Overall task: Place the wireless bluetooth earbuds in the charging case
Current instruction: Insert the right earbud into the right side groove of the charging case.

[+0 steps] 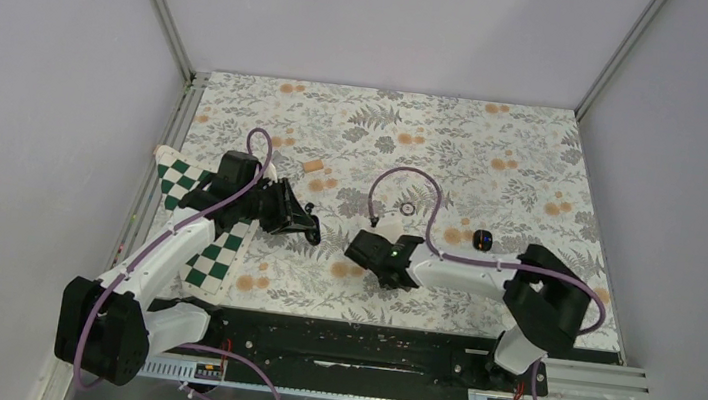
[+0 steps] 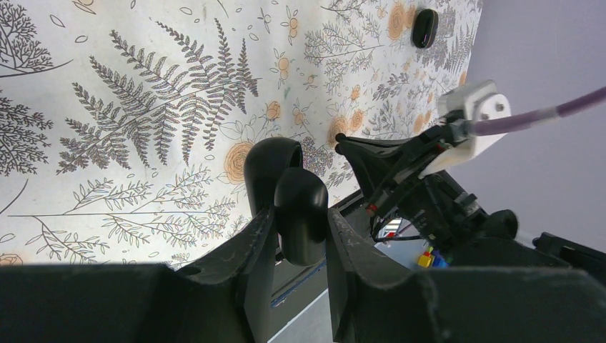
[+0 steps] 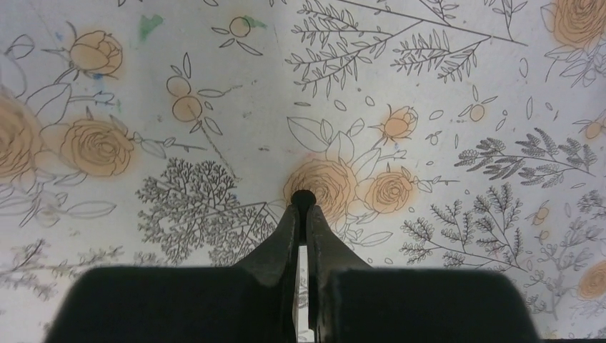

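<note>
Centrally, left arm (image 1: 168, 249) and right arm (image 1: 467, 273) reach inward low over the floral surface (image 1: 537, 150): left tool (image 2: 300, 218) clamps the charging case (image 2: 300, 196); right tool (image 3: 304, 207), pointing down, is pinched closed, tips over a printed rose (image 3: 329, 184); thin ring (image 1: 407, 209) and small black object (image 1: 483, 238) lie beyond

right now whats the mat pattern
Mat: grey ferns, orange roses on white; best in right wrist view.
</note>
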You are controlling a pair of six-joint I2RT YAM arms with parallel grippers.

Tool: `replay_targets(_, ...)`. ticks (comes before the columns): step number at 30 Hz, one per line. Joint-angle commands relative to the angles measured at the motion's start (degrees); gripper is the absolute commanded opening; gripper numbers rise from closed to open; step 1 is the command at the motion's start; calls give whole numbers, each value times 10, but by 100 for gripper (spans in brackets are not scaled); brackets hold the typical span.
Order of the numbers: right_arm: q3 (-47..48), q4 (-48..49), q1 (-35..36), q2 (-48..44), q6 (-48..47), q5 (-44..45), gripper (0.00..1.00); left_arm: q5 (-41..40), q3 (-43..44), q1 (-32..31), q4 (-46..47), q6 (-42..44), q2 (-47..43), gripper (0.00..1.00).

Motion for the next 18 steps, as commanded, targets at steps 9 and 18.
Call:
replay_targets(9, -153, 161, -81, -395, 29, -176, 0, 138, 2, -26, 115, 13, -4, 0)
replay_targets(18, -144, 193, -81, -525, 44, -183, 0, 212, 21, -77, 176, 24, -24, 0)
